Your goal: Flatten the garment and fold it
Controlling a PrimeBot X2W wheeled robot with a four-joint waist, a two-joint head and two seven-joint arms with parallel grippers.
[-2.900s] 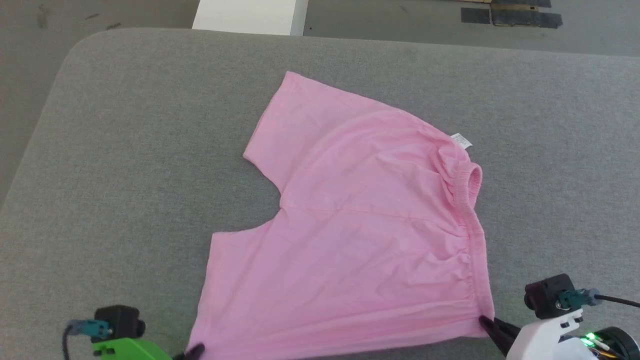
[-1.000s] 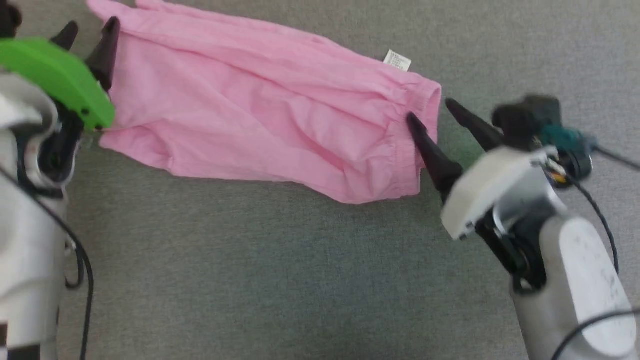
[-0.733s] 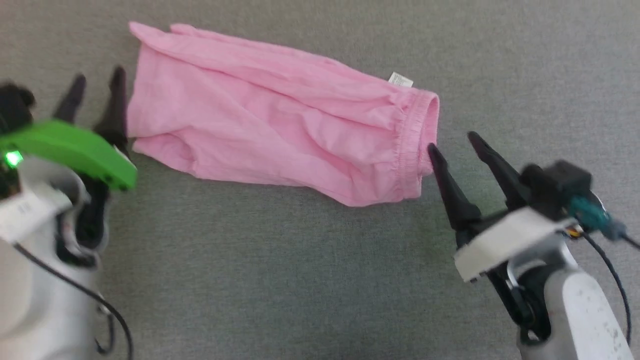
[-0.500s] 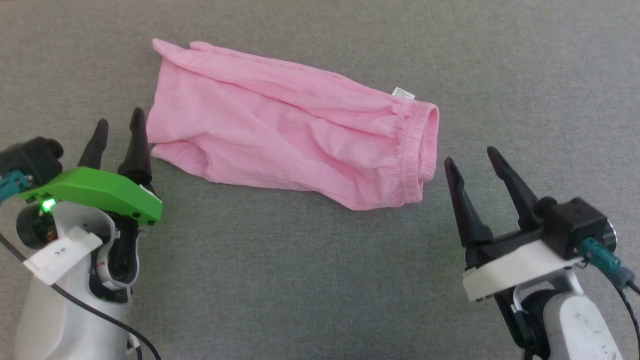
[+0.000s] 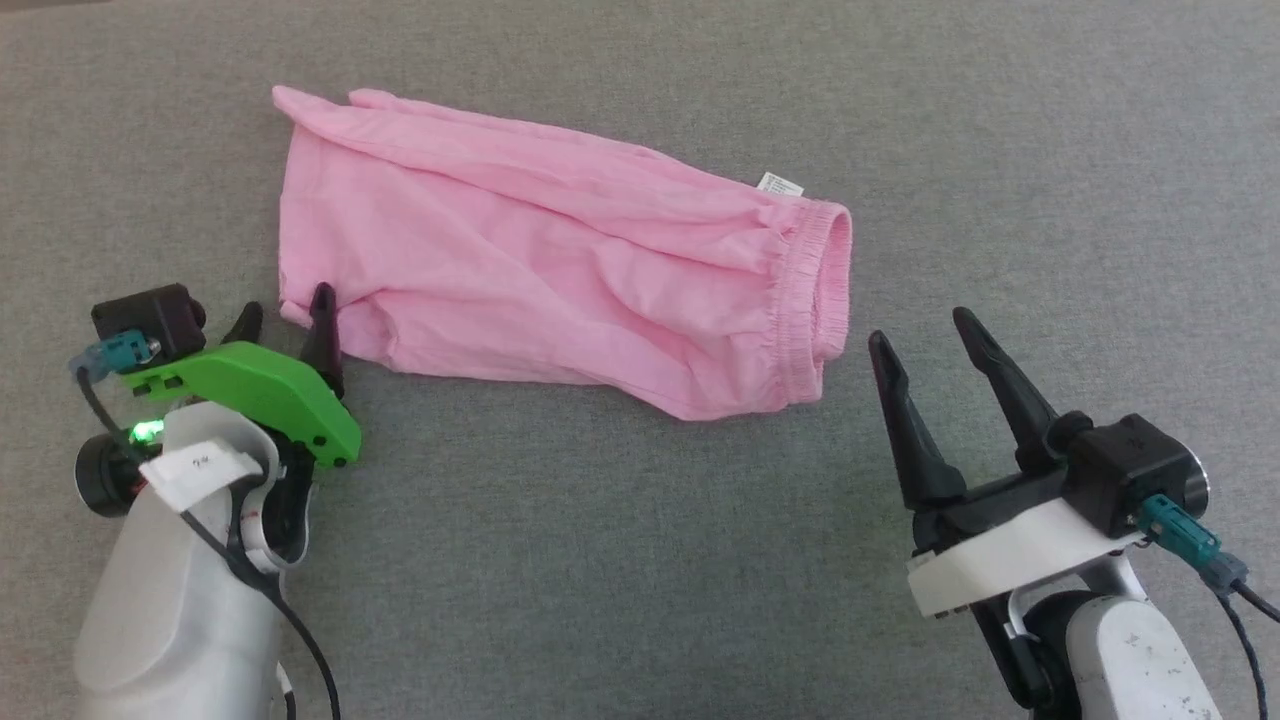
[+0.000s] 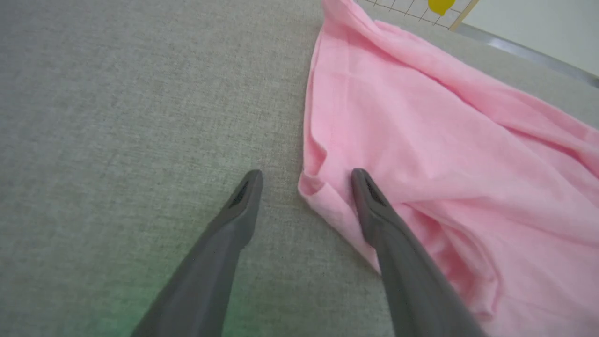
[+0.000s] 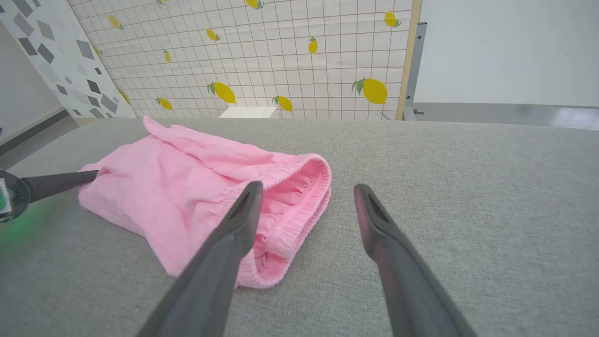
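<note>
The garment (image 5: 560, 260), light pink shorts, lies folded in half lengthways on the grey padded surface (image 5: 640, 560), its gathered waistband (image 5: 815, 290) at the right and a small white label (image 5: 779, 184) at the upper right. My left gripper (image 5: 285, 312) stands open at the garment's lower left corner; in the left wrist view (image 6: 304, 175) the pink corner (image 6: 318, 196) lies between its fingers. My right gripper (image 5: 920, 328) is open, just right of and below the waistband, holding nothing. In the right wrist view (image 7: 306, 187) the waistband opening (image 7: 299, 187) faces the fingers.
The grey padded surface stretches wide on all sides of the garment. A tiled wall panel with yellow lemons (image 7: 281, 56) and a small white block (image 7: 248, 112) stand beyond the far edge in the right wrist view.
The garment went from spread flat to folded in half. Both grippers have let go and drawn back toward me; the left one now straddles the lower left corner. The camera has shifted.
</note>
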